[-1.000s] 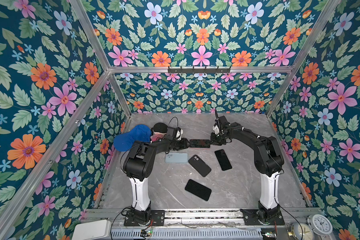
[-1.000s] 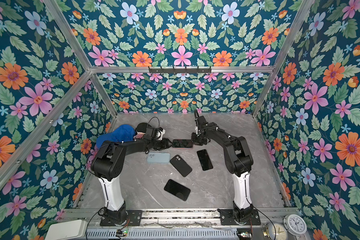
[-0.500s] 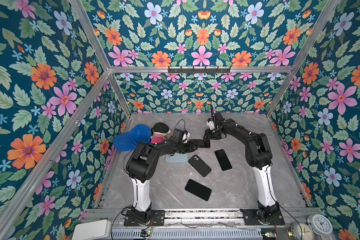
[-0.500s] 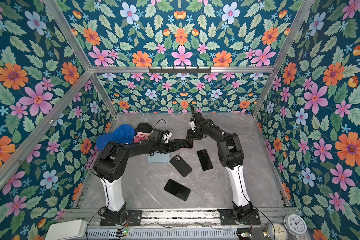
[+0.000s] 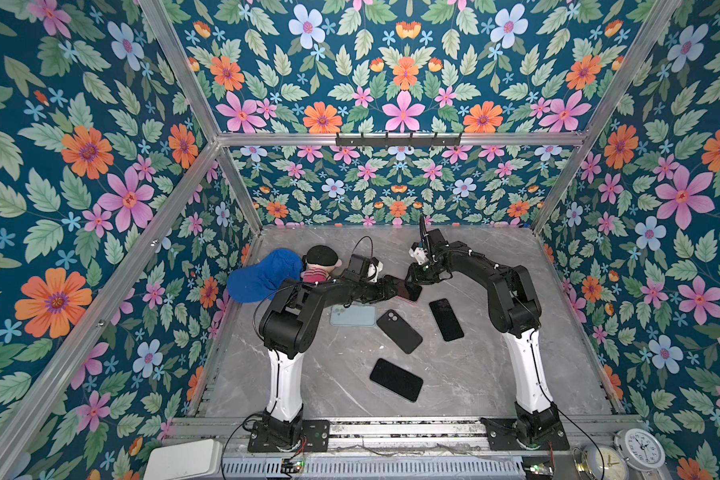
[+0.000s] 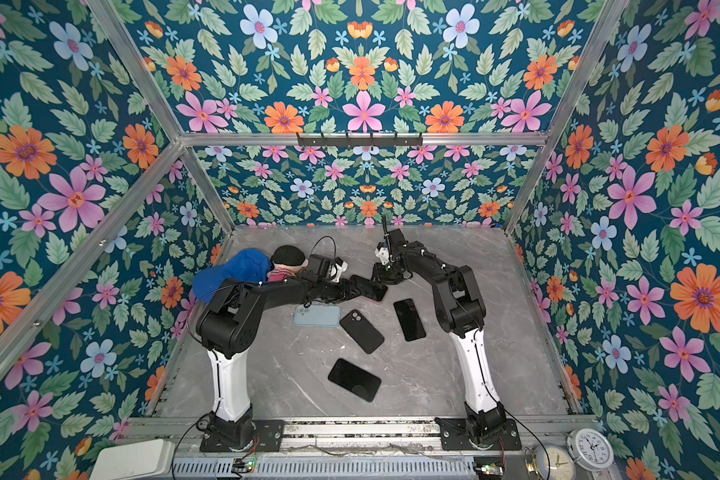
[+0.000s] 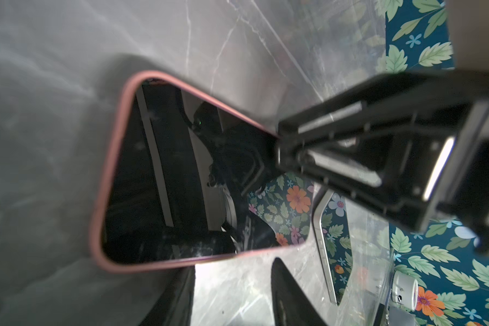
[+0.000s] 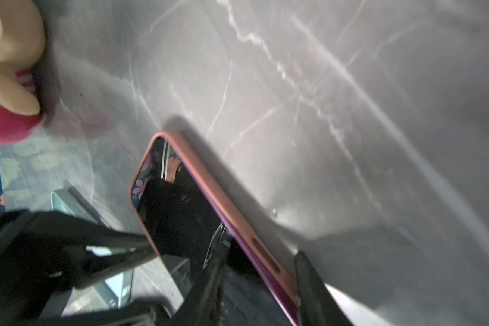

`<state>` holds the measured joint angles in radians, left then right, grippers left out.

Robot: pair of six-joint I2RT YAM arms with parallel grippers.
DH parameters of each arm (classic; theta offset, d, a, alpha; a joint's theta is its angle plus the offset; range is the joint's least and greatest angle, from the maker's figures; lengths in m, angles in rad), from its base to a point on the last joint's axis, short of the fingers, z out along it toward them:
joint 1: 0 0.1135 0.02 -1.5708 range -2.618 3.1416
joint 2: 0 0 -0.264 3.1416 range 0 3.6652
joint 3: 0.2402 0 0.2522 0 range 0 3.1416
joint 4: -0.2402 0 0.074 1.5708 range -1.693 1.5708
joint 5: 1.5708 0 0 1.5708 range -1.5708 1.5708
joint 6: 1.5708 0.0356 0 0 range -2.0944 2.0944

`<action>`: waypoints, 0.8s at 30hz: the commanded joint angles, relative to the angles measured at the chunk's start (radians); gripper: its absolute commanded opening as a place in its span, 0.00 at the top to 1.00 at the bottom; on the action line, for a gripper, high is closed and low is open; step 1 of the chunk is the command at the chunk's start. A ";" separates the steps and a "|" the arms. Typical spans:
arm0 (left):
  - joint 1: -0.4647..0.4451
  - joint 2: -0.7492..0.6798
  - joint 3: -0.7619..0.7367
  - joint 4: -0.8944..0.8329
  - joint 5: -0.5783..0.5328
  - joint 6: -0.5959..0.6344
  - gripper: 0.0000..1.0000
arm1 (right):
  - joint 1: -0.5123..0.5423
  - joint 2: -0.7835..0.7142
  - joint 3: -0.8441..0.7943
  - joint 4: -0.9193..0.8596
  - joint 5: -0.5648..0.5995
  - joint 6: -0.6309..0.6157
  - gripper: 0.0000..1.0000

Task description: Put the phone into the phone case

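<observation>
Phone (image 5: 406, 287) in a pink case (image 7: 108, 183): past the middle of the grey tabletop (image 5: 495, 374), between both arms' fingers, pink rim around the screen on every visible edge.

Nearest the front edge: black phone (image 5: 395, 379), flat, screen up.

Farther in, in a loose row: pale blue shell (image 5: 353, 316) and black shell (image 5: 399, 331), both with the lens side up (phone or bare case, cannot tell), then a second black phone (image 5: 446, 319), screen up.

Beyond these, the cased phone, tilted, with a shadow beneath it. Right fingers (image 8: 314, 288) open around its long edge, one over the glass, one behind the rim. Left fingers (image 7: 288, 293) at the opposite end, tips at the rim; gripping or only touching, cannot tell.

Farthest, at the left: doll (image 5: 321, 262) just beside a blue cap (image 5: 262, 274).
</observation>
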<state>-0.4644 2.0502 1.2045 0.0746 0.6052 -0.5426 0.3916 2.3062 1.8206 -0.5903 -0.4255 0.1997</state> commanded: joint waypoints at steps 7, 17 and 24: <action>-0.024 0.090 0.122 -0.086 -0.011 0.018 0.56 | 0.013 -0.106 -0.177 0.040 -0.036 0.032 0.65; -0.050 0.174 0.250 -0.105 0.002 0.010 0.56 | 0.013 -0.176 -0.295 0.095 -0.004 0.105 0.68; -0.039 0.121 0.194 -0.136 -0.028 0.029 0.56 | 0.013 -0.194 -0.284 0.090 0.007 0.156 0.65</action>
<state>-0.5098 2.1914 1.4307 0.0193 0.5991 -0.5308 0.4019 2.1311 1.5360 -0.5205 -0.4232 0.3233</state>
